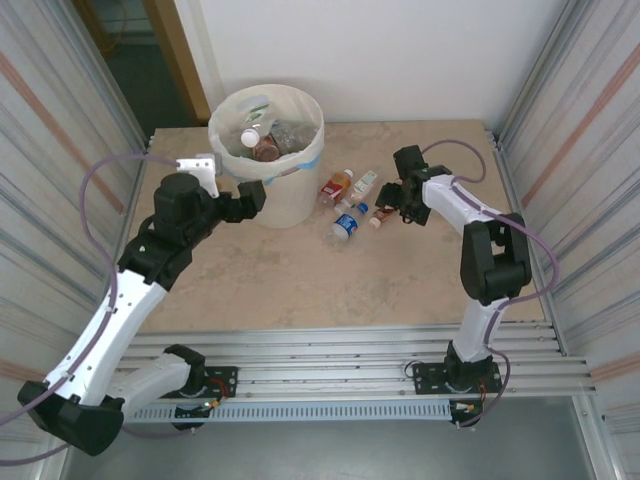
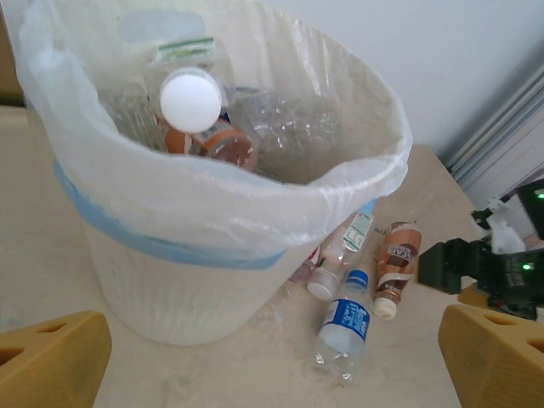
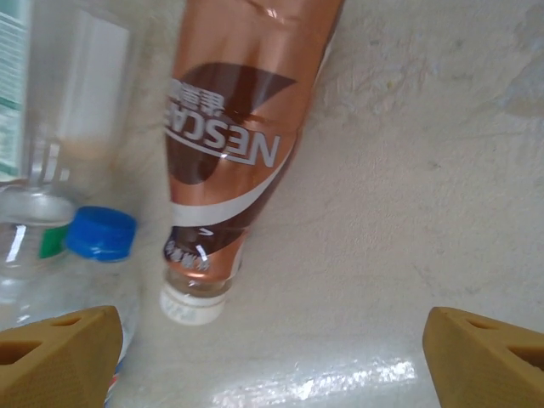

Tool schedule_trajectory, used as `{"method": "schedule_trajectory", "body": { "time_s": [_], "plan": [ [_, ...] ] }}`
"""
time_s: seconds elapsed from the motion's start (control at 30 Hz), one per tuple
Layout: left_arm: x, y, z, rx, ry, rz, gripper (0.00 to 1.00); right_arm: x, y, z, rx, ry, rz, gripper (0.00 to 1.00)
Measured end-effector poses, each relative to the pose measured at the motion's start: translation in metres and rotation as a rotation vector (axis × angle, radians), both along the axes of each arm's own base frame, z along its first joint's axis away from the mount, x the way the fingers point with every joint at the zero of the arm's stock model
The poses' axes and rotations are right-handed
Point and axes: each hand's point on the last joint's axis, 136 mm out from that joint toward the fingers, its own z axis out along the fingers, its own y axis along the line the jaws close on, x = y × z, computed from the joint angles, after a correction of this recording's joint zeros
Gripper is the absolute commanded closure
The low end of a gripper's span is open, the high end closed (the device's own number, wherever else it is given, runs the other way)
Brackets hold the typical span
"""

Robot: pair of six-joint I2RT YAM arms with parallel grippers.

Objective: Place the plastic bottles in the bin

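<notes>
The cream bin [image 1: 286,203] with a blue band holds several plastic bottles [image 1: 262,141], one white-capped [image 2: 190,99]. To its right, on the table, lie a red-label bottle [image 1: 336,186], a clear green-label bottle [image 1: 363,183], a blue-label bottle [image 1: 346,226] and a brown bottle [image 1: 381,213]. My left gripper [image 1: 252,200] is open against the bin's near-left side with nothing in it; in the wrist view the bin wall [image 2: 170,280] stands before its fingers [image 2: 53,357]. My right gripper [image 1: 393,200] is open low over the brown bottle [image 3: 234,110], whose white cap [image 3: 194,303] lies untouched between the fingers [image 3: 59,353].
Ribbed metal walls close in both sides of the table [image 1: 300,280]. The blue-capped bottle [image 3: 100,232] and the clear bottle [image 3: 51,102] lie just left of the brown one. Bare tabletop stretches from the bottles to the near edge.
</notes>
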Motion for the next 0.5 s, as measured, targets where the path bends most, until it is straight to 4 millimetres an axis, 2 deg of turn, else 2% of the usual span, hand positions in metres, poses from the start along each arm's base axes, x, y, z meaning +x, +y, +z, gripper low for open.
{"method": "schedule_trajectory", "body": {
  "time_s": [0.2,0.5],
  "plan": [
    [-0.005,0.000,-0.016,-0.067,0.033,0.014,0.01,0.005,0.002,-0.023,-0.004,0.027,-0.001,0.18],
    [-0.005,-0.001,-0.019,-0.105,0.039,0.019,0.01,0.016,0.009,-0.020,0.007,-0.013,0.007,0.20]
  ]
}}
